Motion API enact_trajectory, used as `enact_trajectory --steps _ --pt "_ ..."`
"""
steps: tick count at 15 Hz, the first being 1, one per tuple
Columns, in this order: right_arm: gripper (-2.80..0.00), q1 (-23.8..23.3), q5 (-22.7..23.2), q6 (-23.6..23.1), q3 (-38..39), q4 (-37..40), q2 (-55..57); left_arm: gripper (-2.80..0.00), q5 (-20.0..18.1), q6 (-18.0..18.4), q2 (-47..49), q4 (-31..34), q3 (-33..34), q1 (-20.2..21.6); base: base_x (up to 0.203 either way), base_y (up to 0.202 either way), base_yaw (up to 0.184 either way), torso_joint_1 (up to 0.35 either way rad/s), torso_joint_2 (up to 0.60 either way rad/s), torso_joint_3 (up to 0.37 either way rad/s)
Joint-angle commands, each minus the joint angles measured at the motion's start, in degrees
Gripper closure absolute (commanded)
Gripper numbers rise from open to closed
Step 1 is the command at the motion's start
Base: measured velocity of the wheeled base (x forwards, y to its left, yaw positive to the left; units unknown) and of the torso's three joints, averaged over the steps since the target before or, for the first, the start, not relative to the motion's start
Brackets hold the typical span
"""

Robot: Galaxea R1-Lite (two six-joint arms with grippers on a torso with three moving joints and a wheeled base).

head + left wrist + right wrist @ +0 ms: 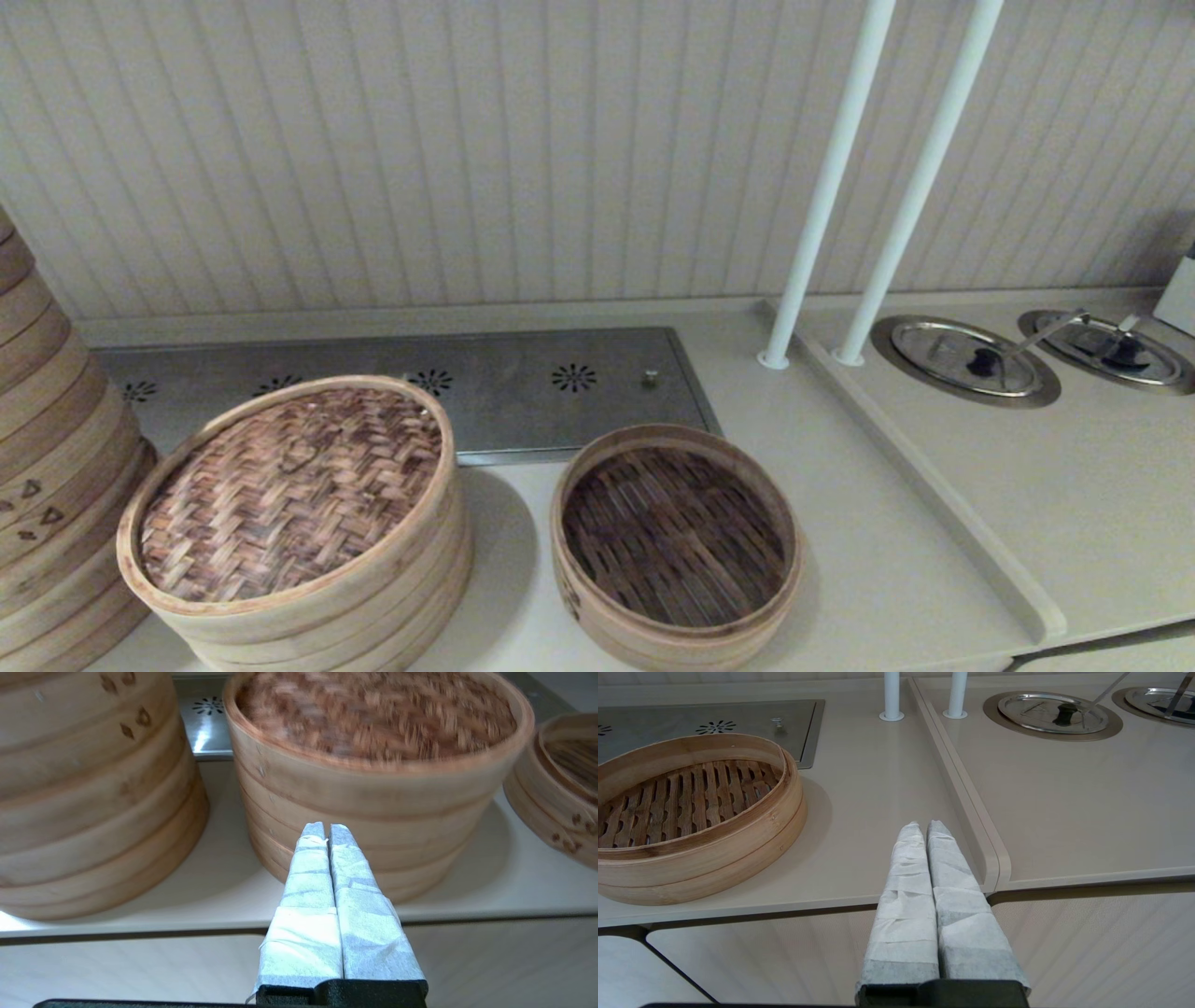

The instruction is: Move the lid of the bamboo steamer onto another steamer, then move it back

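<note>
Left gripper [325, 830]: fingers pressed together, empty, before the multi-ring steamer [373, 597]. Bamboo steamer lid [289, 490] seated on that steamer. Low single-tier steamer [674, 541] uncovered, just beside. Right gripper [924, 828]: fingers pressed together, empty, above the counter edge [878, 900].

Tall stack [56, 448]: cut off by the head view's left edge, top and far side out of sight
Bamboo steamer lid [373, 714]: weave smeared with blur in the left wrist view, centre loop not made out there
Low steamer [556, 784]: only a slice shows at the left wrist view's edge
Far round metal cover [1111, 350]: partly clipped at the head view's right edge
Both arms: outside the head view
</note>
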Motion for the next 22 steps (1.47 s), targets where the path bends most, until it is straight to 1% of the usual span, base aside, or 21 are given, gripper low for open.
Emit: enact_trajectory --steps 1,3,4,6,7,8,9,10,12,15,22 --pt "0.00 0.0 0.0 0.1 0.2 0.0 0.0 0.00 -0.7 0.2 -6.7 0.7 2.3 -0.4 0.000 0.000 0.000 0.000 0.00 0.000" --pt "0.00 0.0 0.0 0.0 0.2 0.0 0.0 0.00 -1.6 0.3 -7.8 0.3 4.4 -0.4 0.000 0.000 0.000 0.000 0.00 0.000" --pt "0.00 0.1 0.0 0.0 0.2 0.0 0.0 0.00 -1.5 0.3 -7.9 -1.1 4.9 -0.4 0.000 0.000 0.000 0.000 0.00 0.000" --pt "0.00 0.0 0.0 0.0 0.2 0.0 0.0 0.00 -1.2 0.7 -7.9 -7.7 7.2 -0.4 0.000 0.000 0.000 0.000 0.00 0.000" --pt "0.00 0.0 0.0 0.0 0.2 0.0 0.0 0.00 -0.6 2.4 -7.9 -8.7 8.6 -0.4 0.000 0.000 0.000 0.000 0.00 0.000" --pt "0.00 0.0 0.0 0.0 0.2 0.0 0.0 0.00 -0.4 2.9 -7.9 -7.5 8.6 -0.4 0.000 0.000 0.000 0.000 0.00 0.000" --pt "0.00 0.0 0.0 0.0 0.2 0.0 0.0 0.00 -0.3 2.9 -7.9 -7.7 8.7 -0.4 0.000 0.000 0.000 0.000 0.00 0.000" --pt "0.00 0.0 0.0 0.0 0.2 0.0 0.0 0.00 -0.3 2.7 -7.9 -7.7 8.7 -0.4 0.000 0.000 0.000 0.000 0.00 0.000" --pt "0.00 0.0 0.0 0.0 0.2 0.0 0.0 0.00 -0.2 0.7 -7.9 -7.8 8.7 -0.4 0.000 0.000 0.000 0.000 0.00 0.000" --pt "0.00 0.0 0.0 0.0 0.2 0.0 0.0 0.00 0.1 -0.6 -7.8 -7.8 8.7 -0.4 0.000 0.000 0.000 0.000 0.00 0.000" --pt "0.00 0.0 0.0 0.0 0.2 0.0 0.0 0.00 0.2 -1.3 -7.5 -8.0 8.6 -0.7 0.000 0.000 0.000 0.000 0.00 0.000"
